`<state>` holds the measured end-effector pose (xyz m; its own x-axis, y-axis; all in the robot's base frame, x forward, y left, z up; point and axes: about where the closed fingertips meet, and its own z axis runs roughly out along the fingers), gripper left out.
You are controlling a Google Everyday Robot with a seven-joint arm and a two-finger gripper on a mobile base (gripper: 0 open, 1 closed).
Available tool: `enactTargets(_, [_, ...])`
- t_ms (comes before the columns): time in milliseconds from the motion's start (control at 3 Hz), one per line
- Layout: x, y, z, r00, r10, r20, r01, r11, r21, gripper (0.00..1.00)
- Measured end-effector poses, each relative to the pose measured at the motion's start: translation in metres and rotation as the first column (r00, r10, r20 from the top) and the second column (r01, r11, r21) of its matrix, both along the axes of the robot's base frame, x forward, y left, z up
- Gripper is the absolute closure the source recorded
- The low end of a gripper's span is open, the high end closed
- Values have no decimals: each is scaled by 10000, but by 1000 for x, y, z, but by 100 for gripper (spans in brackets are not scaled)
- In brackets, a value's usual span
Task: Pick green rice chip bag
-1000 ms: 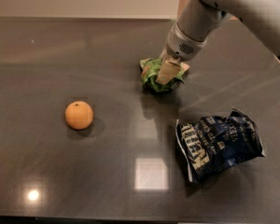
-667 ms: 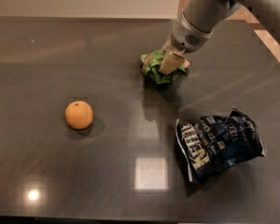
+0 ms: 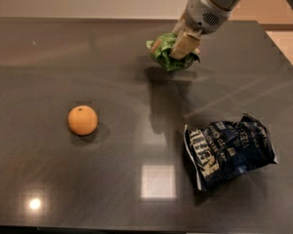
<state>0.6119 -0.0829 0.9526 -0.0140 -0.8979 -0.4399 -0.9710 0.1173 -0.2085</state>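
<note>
**A:** What lies nearest?

**B:** The dark blue chip bag point(image 3: 229, 150), flat and crumpled on the dark table point(image 3: 63, 57) with its white lettering up. It isn't the wanted one, so it lies untouched.

**A:** And the orange point(image 3: 82, 120)?

**B:** Well to the left of the blue bag and a little farther back. It sits alone, with no part in the job.

**A:** Where's the green rice chip bag point(image 3: 161, 50)?

**B:** Farther back than the blue bag, slightly to its left and well apart from it. The gripper point(image 3: 183, 48) reaches down to it from the upper right. Its fingers are clenched on the bag's right side, so the foil bunches there and bulges out to the left.

**A:** Is it resting on the table?

**B:** I judge not. A dark reflection lies on the surface below it, so the bag looks held clear. The grasp seems made and the lift under way.

**A:** Any risk?

**B:** Glossy foil pinched off-centre could slide out, so a slow raise seems wise.
</note>
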Motion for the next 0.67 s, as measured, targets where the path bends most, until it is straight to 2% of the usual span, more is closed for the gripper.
enactTargets(667, [-5, -6, 54, 9955, 654, 687, -636, 9976, -282, 100])
